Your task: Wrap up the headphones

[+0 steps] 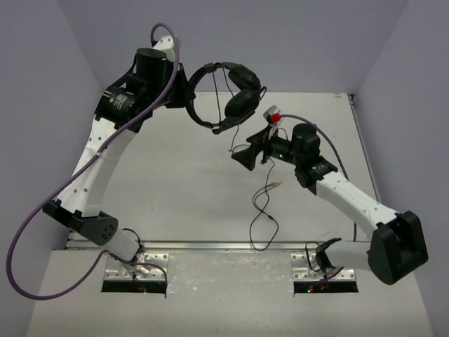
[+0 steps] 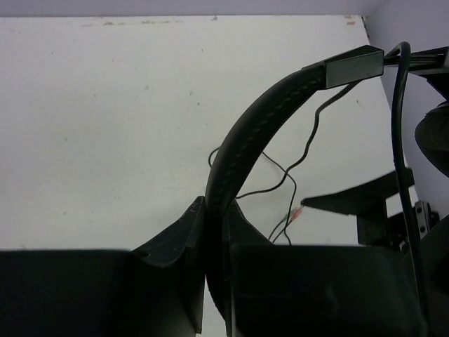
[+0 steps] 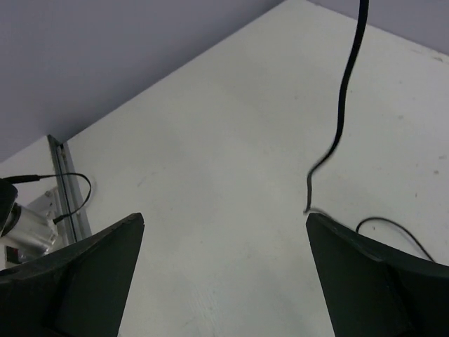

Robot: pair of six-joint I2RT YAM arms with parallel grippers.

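Observation:
The black headphones [image 1: 235, 90] hang in the air at the back of the table, earcups [image 1: 243, 98] to the right. My left gripper [image 1: 189, 95] is shut on the thin headband [image 2: 245, 133], seen pinched between the jaws in the left wrist view [image 2: 216, 221]. The thin black cable [image 1: 261, 203] drops from the headset to the table, loops, and ends in coloured plugs [image 1: 275, 186]. My right gripper [image 1: 245, 156] is open and empty, just below the headset. In the right wrist view [image 3: 224, 225] the cable [image 3: 342, 105] hangs by the right finger without being held.
Grey walls close the table on the left, back and right. A metal rail [image 1: 210, 246] runs along the near edge. A thick purple robot cable [image 1: 70, 182] trails along the left arm. Part of the cable lies slack on the table [image 2: 280, 175].

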